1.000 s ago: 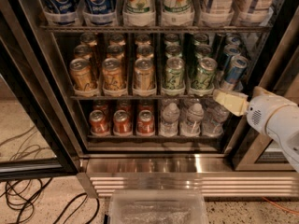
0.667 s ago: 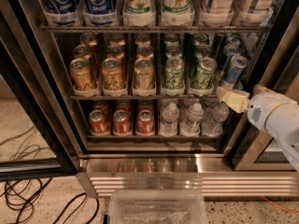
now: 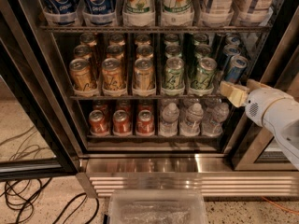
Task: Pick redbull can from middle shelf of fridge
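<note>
The redbull can (image 3: 235, 69), slim and blue-silver, stands at the front of the rightmost lane on the middle shelf (image 3: 140, 96) of the fridge (image 3: 154, 164). More slim cans are lined up behind it. My gripper (image 3: 234, 90) reaches in from the right on a white arm, just below and in front of that can. It is open and holds nothing. Its cream fingers (image 3: 232, 94) sit at about the level of the shelf front.
Gold cans (image 3: 112, 73) and green-silver cans (image 3: 174, 73) fill the other lanes. Pepsi and 7up bottles stand on the rack above, red cans (image 3: 121, 122) and water bottles (image 3: 191, 120) below. A clear plastic bin (image 3: 156, 209) and black cables (image 3: 28, 199) lie on the floor. The black door frame (image 3: 32, 101) stands at the left.
My gripper has moved in slightly, closer to the base of the redbull can. Everything on the shelves has stayed in place.
</note>
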{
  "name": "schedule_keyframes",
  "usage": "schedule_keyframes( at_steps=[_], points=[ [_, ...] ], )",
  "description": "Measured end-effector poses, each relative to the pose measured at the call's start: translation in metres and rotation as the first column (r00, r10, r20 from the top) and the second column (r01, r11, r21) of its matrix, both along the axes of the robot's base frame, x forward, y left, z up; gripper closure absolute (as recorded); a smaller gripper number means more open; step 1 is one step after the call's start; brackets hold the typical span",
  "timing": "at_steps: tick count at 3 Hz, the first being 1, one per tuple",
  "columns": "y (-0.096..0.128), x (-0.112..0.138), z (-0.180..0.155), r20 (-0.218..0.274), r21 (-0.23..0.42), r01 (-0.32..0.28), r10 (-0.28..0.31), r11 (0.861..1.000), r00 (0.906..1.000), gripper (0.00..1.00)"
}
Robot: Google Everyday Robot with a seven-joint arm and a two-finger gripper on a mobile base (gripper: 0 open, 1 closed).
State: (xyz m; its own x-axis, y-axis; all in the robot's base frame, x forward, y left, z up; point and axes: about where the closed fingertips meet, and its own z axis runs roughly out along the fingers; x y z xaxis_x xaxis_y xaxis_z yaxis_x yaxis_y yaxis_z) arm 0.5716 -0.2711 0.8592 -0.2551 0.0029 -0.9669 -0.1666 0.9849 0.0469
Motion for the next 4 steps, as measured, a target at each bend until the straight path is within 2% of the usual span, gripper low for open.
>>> schedule_keyframes(
  at_steps=[3,4],
  points=[
    [-0.002,0.027,-0.01,0.003,-0.003,0.004,-0.004,1.0,1.0,0.46],
    [-0.011,0.04,-0.009,0.017,-0.001,0.02,-0.02,1.0,0.9997,0.48]
  ],
)
